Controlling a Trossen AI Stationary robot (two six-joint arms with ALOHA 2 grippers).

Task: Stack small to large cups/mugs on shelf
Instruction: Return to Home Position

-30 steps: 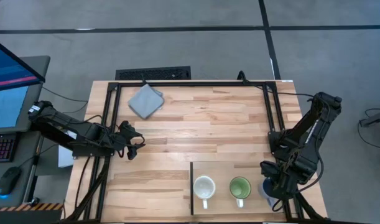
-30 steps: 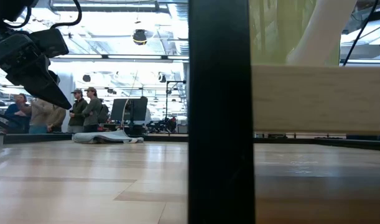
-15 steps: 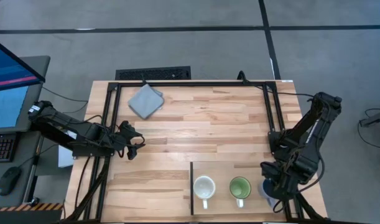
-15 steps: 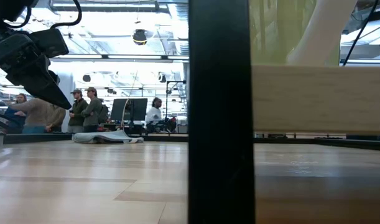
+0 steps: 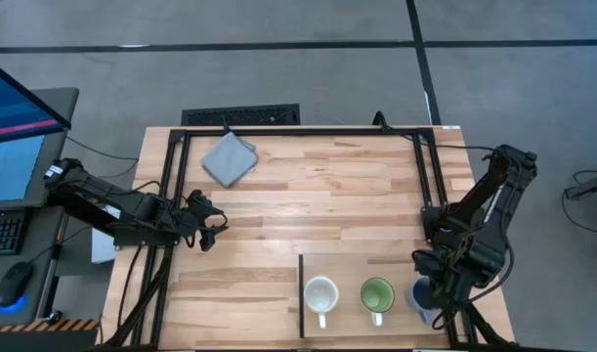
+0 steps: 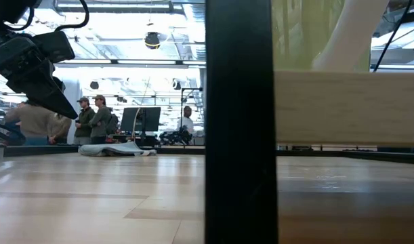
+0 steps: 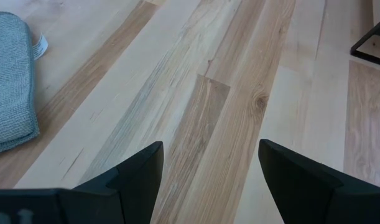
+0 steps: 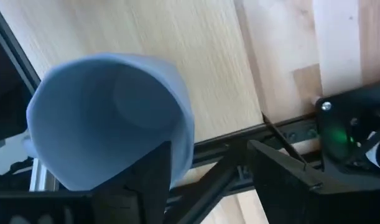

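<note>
Three mugs stand in a row, mouths up, on the light-wood shelf (image 5: 349,268) at the near right: a cream-white mug (image 5: 320,294), a green mug (image 5: 377,293) and a blue-grey mug (image 5: 417,294). My right gripper (image 5: 438,293) points down over the blue-grey mug (image 8: 106,118) and is open. One finger (image 8: 146,183) stands over the mug's mouth, the other finger (image 8: 283,177) outside its wall. Whether either touches the mug does not show. My left gripper (image 5: 210,226) waits open above the bare tabletop (image 7: 208,180) at the left.
A grey folded cloth (image 5: 228,157) lies at the far left of the table. A black metal frame (image 5: 427,176) runs along the table's edges, close to the right arm. The shelf's dark strip (image 5: 300,293) marks its left edge. People stand in the room beyond the table (image 6: 91,118).
In the high view a little more of the blue-grey mug shows beside my right gripper than a second ago. All three mugs stay where they were on the shelf.
</note>
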